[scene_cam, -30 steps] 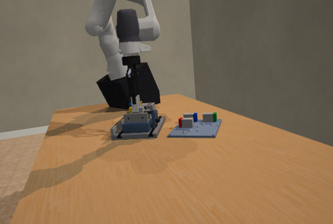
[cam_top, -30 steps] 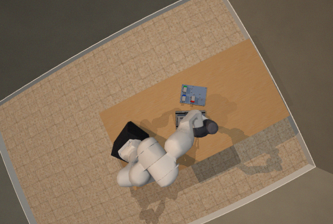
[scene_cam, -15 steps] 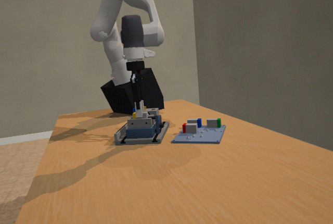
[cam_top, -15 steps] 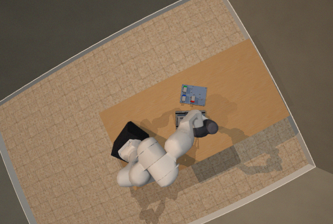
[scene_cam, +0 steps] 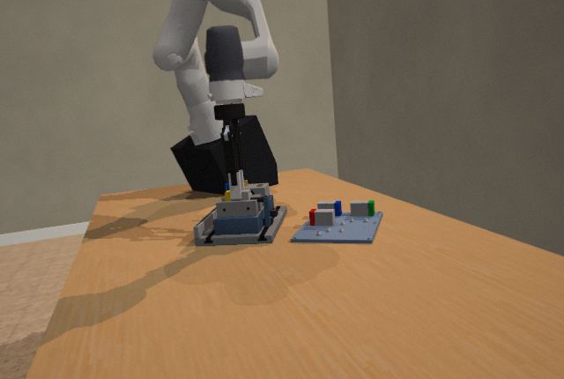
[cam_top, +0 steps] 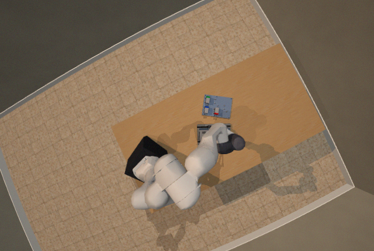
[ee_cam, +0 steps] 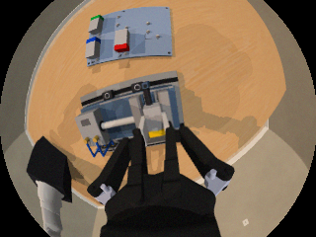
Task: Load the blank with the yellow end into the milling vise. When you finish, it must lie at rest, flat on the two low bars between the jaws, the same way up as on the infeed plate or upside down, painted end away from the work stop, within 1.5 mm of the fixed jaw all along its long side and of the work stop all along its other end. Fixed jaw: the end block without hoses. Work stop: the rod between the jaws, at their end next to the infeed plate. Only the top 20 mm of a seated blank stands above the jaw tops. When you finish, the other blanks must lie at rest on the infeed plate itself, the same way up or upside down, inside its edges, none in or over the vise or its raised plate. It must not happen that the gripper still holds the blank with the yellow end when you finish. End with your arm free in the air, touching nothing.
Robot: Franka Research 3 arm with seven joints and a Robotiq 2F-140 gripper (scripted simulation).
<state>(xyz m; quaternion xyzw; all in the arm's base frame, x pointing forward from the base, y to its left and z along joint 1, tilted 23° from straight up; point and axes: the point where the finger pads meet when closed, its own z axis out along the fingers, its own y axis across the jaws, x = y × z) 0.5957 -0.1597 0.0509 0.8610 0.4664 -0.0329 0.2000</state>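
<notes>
Wrist cam: yellow-end blank [ee_cam: 154, 123] [scene_cam: 234, 193] btwn claw's [ee_cam: 154, 129] [scene_cam: 234, 179] part-closed fingertips, gripped, over vise [ee_cam: 94, 125] [scene_cam: 238, 223].

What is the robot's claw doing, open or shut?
Shut on the yellow-ended block: in the wrist view, the gripper's fingers stand on either side of it, over the vise.

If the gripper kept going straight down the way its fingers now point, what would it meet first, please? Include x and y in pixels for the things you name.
The gripper [scene_cam: 234, 179] [ee_cam: 154, 119] is shut on the yellow-ended blank [ee_cam: 153, 118], so that blank would probably meet the vise [scene_cam: 238, 224] [ee_cam: 179, 106] first; how much gap remains beneath it is hidden.
</notes>
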